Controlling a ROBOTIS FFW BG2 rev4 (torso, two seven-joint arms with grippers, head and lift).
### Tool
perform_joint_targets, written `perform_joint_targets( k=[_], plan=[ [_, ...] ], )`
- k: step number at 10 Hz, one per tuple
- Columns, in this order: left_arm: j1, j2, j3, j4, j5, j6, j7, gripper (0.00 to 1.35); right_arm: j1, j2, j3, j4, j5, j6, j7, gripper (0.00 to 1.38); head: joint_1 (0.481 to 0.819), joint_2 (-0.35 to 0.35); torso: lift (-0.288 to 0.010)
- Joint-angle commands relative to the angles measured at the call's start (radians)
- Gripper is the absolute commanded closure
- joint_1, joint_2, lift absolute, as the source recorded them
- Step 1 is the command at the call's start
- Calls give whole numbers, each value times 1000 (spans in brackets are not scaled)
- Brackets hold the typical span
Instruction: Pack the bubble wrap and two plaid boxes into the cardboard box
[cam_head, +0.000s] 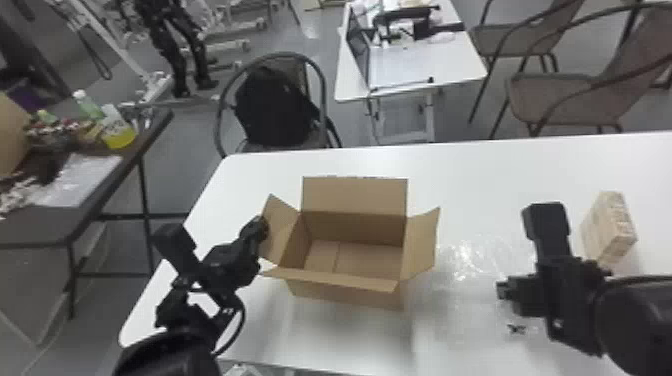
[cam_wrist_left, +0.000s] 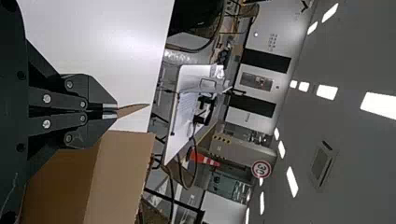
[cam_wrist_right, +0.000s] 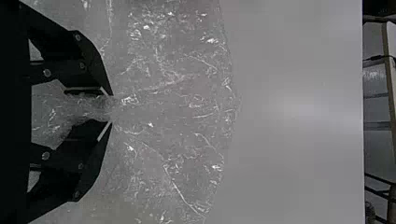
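Observation:
The open cardboard box (cam_head: 355, 297) stands upright on the white table, its inside bare. At its left flap is my left gripper (cam_head: 256, 228); in the left wrist view the left gripper (cam_wrist_left: 116, 111) is shut on the edge of that flap (cam_wrist_left: 132, 110). Clear bubble wrap (cam_head: 470, 260) lies spread to the right of the cardboard box. Over it is my right gripper (cam_head: 522, 296). Seen from the right wrist, the right gripper (cam_wrist_right: 111, 109) has bunched bubble wrap (cam_wrist_right: 173, 112) pinched between its fingers. A beige plaid box (cam_head: 607, 230) stands farther right, beyond the right arm.
The white table (cam_head: 470, 185) extends behind and right of the cardboard box. A small dark thing (cam_head: 516, 328) shows near the right gripper. Past the table's far edge stands a chair with a black backpack (cam_head: 275, 107); a cluttered side table (cam_head: 85, 220) is at the left.

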Motion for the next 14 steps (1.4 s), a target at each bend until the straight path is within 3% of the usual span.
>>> perform_joint_targets(
  k=[1, 4, 6, 7, 9, 12, 14],
  plan=[
    [2, -3, 2, 0, 4, -5, 0, 1210, 24, -12, -2, -65, -21, -21, 1, 1263, 695, 297, -87],
    [3, -3, 8, 0, 13, -19, 9, 1210, 86, -95, -23, -328, -156, -27, 2, 1259, 695, 312, -87],
    [5, -3, 8, 0, 15, -20, 14, 1210, 133, -119, -71, -507, -185, -23, 4, 1254, 695, 318, -87],
    [8, -3, 8, 0, 15, -20, 15, 1210, 144, -118, -98, -572, -171, -43, 36, 1253, 695, 317, -87],
    [12, -3, -9, 2, 9, -36, 41, 1210, 93, -108, -117, -541, -196, -107, 231, 1236, 695, 324, -87],
    [45, -3, -141, 2, 44, -79, 202, 1210, -36, -55, -69, -364, -196, -110, 521, 1236, 695, 350, -87],
    [49, -3, -202, 11, 67, -89, 256, 1210, -146, -12, -3, -137, -196, -167, 729, 1236, 695, 350, -87]
  ],
)
